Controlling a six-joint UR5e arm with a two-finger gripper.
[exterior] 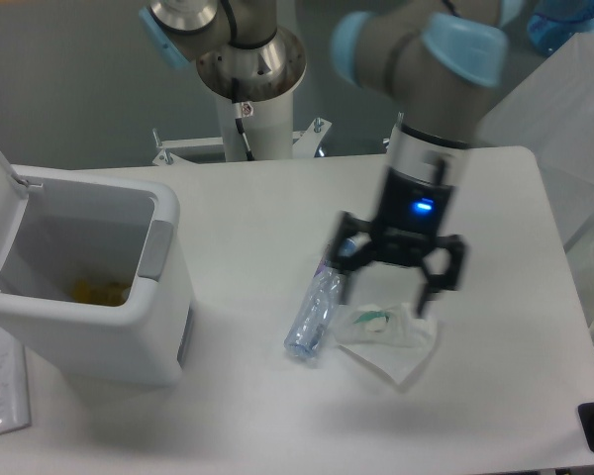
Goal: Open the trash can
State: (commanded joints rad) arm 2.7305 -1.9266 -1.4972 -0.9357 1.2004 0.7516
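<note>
boxy white plastic trash can [129,327] — lid up; gripper [388,289] spread wide over crumpled tissue [391,332].

trash can [99,327]: white, with a grey tab on its side and something yellow inside
pincer [386,285]: black, with a small blue light above it
arm [416,59]: grey with light blue caps
bottle [317,307]: see-through with a blue cap
tissue [396,336]: white with a green bit
table [277,208]: white
</note>
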